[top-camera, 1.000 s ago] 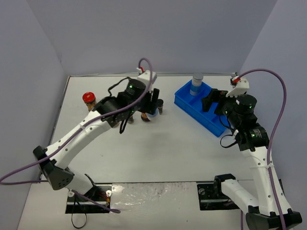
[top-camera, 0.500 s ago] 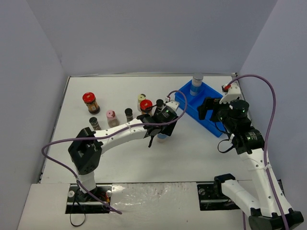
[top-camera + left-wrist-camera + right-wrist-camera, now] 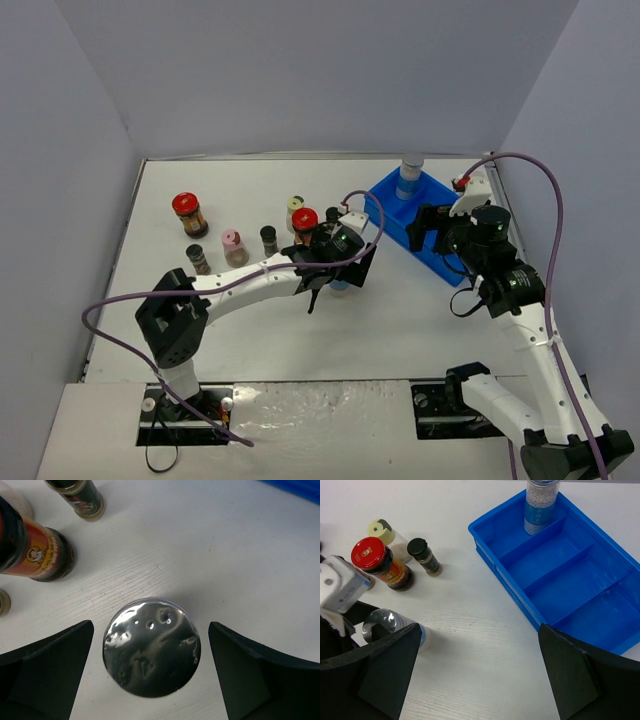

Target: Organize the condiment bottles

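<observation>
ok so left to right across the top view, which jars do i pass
red-lidded jar → pink-lidded jar → dark-capped jar → grey-capped jar standing in the blue tray; the overlapping ones are left out

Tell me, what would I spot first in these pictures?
Probably the bright blue divided tray at the far right, with a grey-capped blue-labelled jar standing in its end compartment. Then the left gripper, open, straddling a shiny-capped jar in the middle, beside a red-lidded jar.
</observation>
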You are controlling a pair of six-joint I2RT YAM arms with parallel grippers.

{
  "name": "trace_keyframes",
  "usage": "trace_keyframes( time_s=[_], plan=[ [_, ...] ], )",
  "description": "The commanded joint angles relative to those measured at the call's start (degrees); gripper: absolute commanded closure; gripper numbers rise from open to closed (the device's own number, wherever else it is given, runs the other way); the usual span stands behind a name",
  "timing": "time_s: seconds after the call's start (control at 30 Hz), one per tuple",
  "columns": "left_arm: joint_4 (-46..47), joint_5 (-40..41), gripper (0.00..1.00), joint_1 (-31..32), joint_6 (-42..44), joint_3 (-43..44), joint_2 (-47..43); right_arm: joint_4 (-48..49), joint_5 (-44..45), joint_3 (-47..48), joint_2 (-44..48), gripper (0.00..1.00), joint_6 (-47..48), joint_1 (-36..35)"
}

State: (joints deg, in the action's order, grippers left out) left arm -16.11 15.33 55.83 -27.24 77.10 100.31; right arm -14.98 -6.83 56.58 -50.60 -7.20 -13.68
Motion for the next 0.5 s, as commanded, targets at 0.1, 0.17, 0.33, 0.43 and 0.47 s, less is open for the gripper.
trace_keyframes(
  time_s=[0.1,0.17,0.33,0.43,0.47],
  plan=[
    [-2.0,2.1,0.03,-0.4,-1.1,-1.6,-14.3,2.7,0.9,4.3,-6.4,0.0,0.8,-4.7],
    [-2.9,2.5,0.03,-0.7,-1.7,-3.1,-16.9,2.7,1.0,5.1,-8.3,0.0,0.7,-6.2],
    [-6.0,6.0,0.03,-1.1,-4.0,-10.5,-26.4,2.9,1.8,6.8,-14.0,0.0,1.0,-11.3],
    [-8.5,8.5,0.03,-1.9,-5.9,-15.8,-31.9,3.0,3.9,7.3,-17.5,0.0,1.2,-16.2],
    [-9.5,9.2,0.03,-2.3,-6.4,-17.6,-33.6,3.0,4.8,7.5,-18.6,0.0,1.1,-18.3]
  ],
)
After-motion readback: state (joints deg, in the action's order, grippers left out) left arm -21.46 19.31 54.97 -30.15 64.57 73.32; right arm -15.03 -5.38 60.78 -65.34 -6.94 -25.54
